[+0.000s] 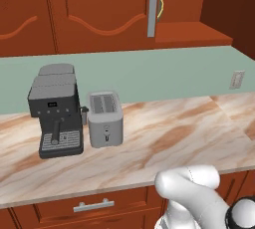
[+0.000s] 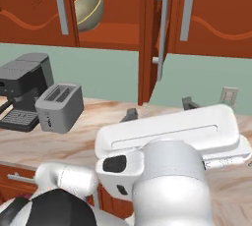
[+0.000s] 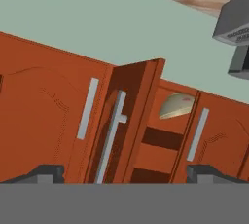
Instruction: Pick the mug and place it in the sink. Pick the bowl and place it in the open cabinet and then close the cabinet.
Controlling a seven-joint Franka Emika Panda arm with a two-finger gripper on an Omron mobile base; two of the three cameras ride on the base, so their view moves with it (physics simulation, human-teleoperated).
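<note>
Room: You face a marble surface under a row of reddish-brown wall units, with a pale green wall between.
Surface: A coffee machine and a toaster stand side by side at the left, well apart from your arm.
Bowl: The bowl lies tipped on its side on the shelf inside the cabinet, so that step looks done.
Door: The door stands edge-on to you, swung out, its bar handle facing the claw; it must be pushed shut.
Claw: The claw is spread wide and grasps nothing, raised towards the door, likely lining up for the push.
Risk: Pushing off-centre could let the tips slide past the door edge.
</note>
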